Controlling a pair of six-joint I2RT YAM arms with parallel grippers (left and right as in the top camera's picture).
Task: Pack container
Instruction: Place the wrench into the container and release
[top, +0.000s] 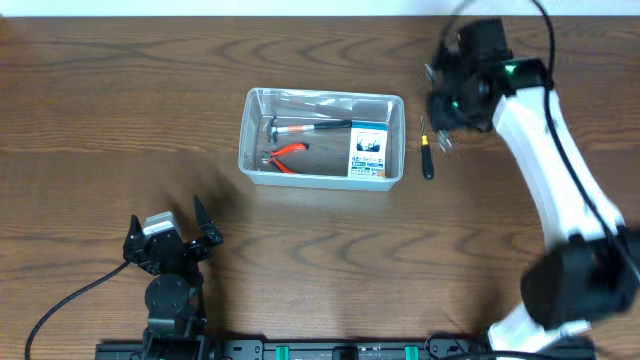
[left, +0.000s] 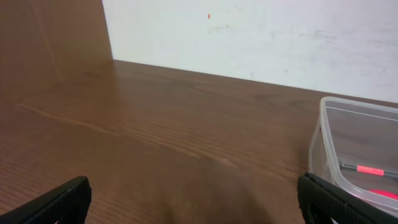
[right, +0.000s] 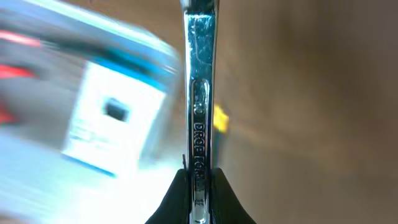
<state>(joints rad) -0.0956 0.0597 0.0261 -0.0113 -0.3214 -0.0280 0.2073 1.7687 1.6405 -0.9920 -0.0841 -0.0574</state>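
Two arms show: our right gripper (right: 199, 180), upper right overhead, pinches a chrome wrench (right: 200, 93); our left gripper (top: 166, 218), lower left, spreads its fingers, well apart from the container (top: 243, 150).

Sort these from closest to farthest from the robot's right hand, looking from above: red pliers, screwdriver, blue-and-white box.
1. Screwdriver, on the table beside the right gripper.
2. Blue-and-white box, at the tub's right end.
3. Red pliers, toward the tub's left end.

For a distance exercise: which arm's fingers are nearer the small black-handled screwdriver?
Right: right fingers, gripping a chrome wrench, hover beside the screwdriver; left fingers sit beyond the clear plastic tub.
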